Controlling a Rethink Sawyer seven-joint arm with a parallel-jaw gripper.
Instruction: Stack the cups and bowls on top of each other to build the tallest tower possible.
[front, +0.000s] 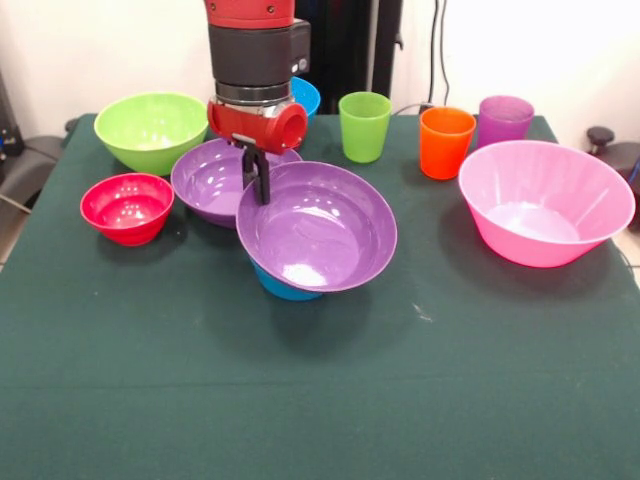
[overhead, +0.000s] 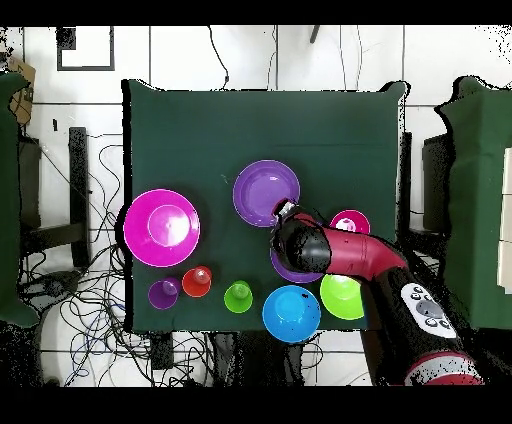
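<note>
My gripper (front: 258, 188) is shut on the far rim of a purple bowl (front: 318, 232), which tilts toward the camera over a blue bowl (front: 283, 286) that shows only at its lower edge. Overhead, the gripper (overhead: 284, 212) is at the edge of that purple bowl (overhead: 264, 190), and the blue bowl under it is hidden. A second purple bowl (front: 212, 180) sits just behind on the left. The red bowl (front: 127, 207), lime green bowl (front: 150, 130) and pink bowl (front: 545, 200) stand apart. The green cup (front: 364, 125), orange cup (front: 445, 142) and purple cup (front: 504, 120) stand upright in a row.
Another blue bowl (front: 305, 95) stands behind the arm near the table's far edge; overhead it (overhead: 291, 313) lies beside the lime green bowl (overhead: 342, 296). The green cloth table (front: 320, 400) has open room at the front. Cables lie on the floor around the table.
</note>
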